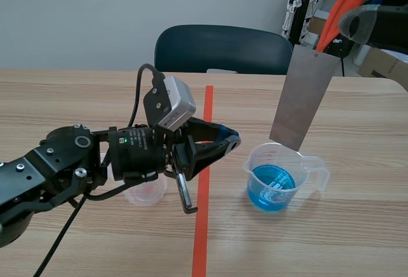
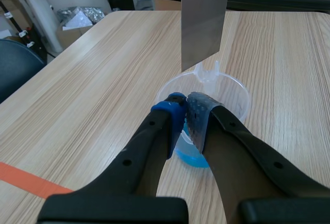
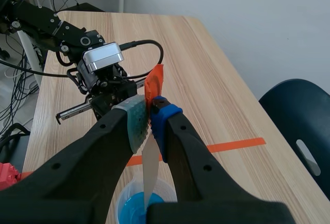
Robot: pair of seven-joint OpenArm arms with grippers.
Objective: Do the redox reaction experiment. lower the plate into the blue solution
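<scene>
The wooden counter (image 1: 357, 226) lies open around the beaker (image 1: 305, 174) at lower right. The grey metal plate (image 1: 305, 95) hangs tilted, its lower edge just over the rim, above the blue solution (image 1: 273, 184). The right wrist view alone shows the plate edge-on, gripped by the right claw (image 3: 150, 112). The left claw (image 2: 181, 105), clenched on nothing, sits just beside the beaker.

A flat grey metal plate (image 1: 305, 95) hangs above a clear plastic beaker (image 1: 252, 162) of blue solution (image 1: 273, 183).
The right gripper (image 1: 347, 25) grips its top; the tilted plate's lower edge is at the beaker's rim.
</scene>
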